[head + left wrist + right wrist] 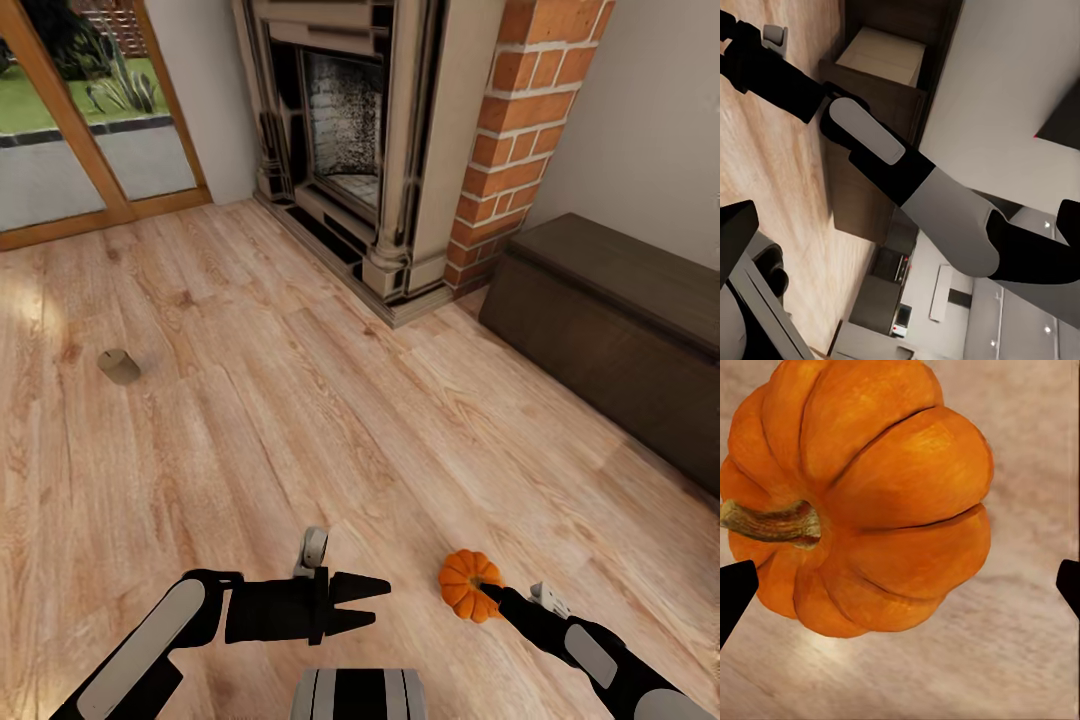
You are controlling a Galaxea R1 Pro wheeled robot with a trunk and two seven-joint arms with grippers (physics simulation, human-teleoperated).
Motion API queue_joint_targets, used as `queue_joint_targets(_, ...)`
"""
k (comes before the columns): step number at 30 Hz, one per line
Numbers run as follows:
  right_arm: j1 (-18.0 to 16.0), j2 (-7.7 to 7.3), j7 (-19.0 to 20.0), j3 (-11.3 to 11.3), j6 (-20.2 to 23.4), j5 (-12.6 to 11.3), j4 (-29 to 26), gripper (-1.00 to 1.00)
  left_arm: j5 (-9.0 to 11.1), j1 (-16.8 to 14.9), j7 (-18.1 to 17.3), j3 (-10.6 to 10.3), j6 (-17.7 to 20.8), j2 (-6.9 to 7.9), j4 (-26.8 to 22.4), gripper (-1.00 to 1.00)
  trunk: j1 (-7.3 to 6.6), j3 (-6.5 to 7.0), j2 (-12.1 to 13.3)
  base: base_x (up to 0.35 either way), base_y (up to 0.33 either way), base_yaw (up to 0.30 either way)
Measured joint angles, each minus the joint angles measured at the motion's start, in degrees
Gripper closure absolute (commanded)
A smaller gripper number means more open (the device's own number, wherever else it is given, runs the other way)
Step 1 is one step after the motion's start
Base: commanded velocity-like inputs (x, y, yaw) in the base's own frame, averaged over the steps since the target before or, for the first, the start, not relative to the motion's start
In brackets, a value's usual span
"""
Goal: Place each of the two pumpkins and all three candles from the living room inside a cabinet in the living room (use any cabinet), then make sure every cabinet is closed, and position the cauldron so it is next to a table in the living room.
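Taking the brick fireplace (370, 150) as the reference point: the cabinet (620, 320) stands just beside its brick column, along the wall. In the head view the near end of the cabinet looks shut; in the left wrist view one compartment of a dark unit (881, 52) shows a pale inside and appears open, with nothing visible in it. My judgement is that the task is at an early stage: no pumpkin or candle can be seen stored, and neither the cauldron nor the table has been dealt with as far as these pictures show.

One pumpkin (470, 585) lies on the wooden floor (300, 400), well out from the fireplace and toward the robot. One candle (119, 366) stands upright on the floor, well apart from the fireplace on the glass-door side.

The right gripper (495, 592) is at the pumpkin. In the right wrist view the pumpkin (862, 502) sits between the two dark fingertips (735, 589), offset toward one of them; the fingers are spread, and contact cannot be confirmed. The left gripper (375, 605) hangs above bare floor, fingers parted, carrying nothing.
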Motion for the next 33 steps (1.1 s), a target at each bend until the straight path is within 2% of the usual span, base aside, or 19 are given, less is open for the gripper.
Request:
queue_joint_targets(13,0.0,0.0,-0.01,0.0,-0.05,0.0,0.01,-1.0,-0.04,0.0,0.2,-0.07,0.0,-0.07,-0.01,-1.0,-0.01,0.0,0.0,0.027,-0.105,0.0)
queue_joint_targets(33,0.0,0.0,0.25,0.02,-0.11,-0.02,2.51,-1.0,-0.16,0.0,0.4,-0.08,-0.02,-0.13,-0.01,-1.0,-0.01,0.0,0.0,0.052,0.016,0.0)
